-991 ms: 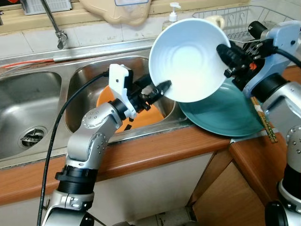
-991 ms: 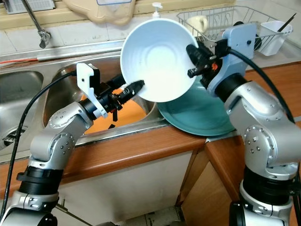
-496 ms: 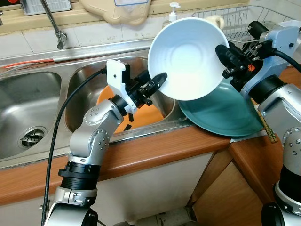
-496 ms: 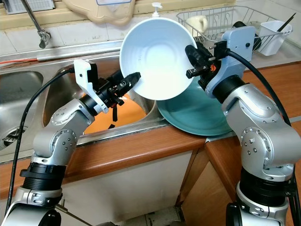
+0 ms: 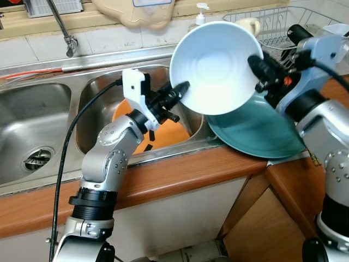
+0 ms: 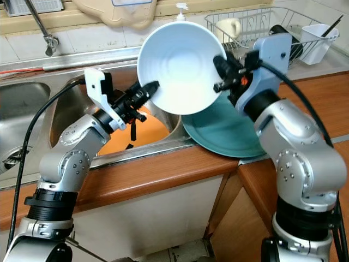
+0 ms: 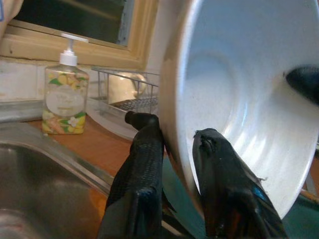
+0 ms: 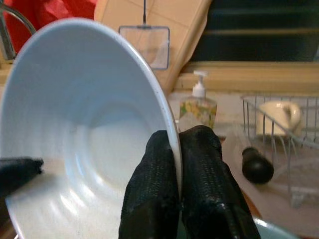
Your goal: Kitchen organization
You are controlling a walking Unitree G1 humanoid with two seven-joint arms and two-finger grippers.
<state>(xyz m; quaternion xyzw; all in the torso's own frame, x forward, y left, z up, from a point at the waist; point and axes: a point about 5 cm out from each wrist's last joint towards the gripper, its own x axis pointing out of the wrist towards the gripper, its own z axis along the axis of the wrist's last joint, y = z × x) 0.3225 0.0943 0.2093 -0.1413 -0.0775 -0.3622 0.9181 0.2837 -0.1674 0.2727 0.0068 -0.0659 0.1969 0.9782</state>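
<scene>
A white bowl [image 5: 215, 65] hangs tilted on its side above the sink's right basin, its inside facing me. My right gripper [image 5: 255, 63] is shut on its right rim; in the right wrist view the two fingers [image 8: 149, 199] pinch the rim of the bowl [image 8: 75, 124]. My left gripper [image 5: 182, 88] is partly open around the lower left rim. In the left wrist view one finger [image 7: 142, 159] lies behind the bowl [image 7: 249, 89] and the other inside it. A large teal plate [image 5: 256, 131] leans on the counter under the bowl.
An orange dish [image 5: 169, 134] lies in the right basin. The left basin [image 5: 32, 125] has a drain. A faucet [image 5: 60, 27] and a soap bottle [image 5: 200, 13] stand at the back. A wire dish rack [image 6: 262, 22] with a mug sits at the back right.
The left gripper is still at the bowl's lower left rim. The bowl and the right gripper have shifted slightly left.
</scene>
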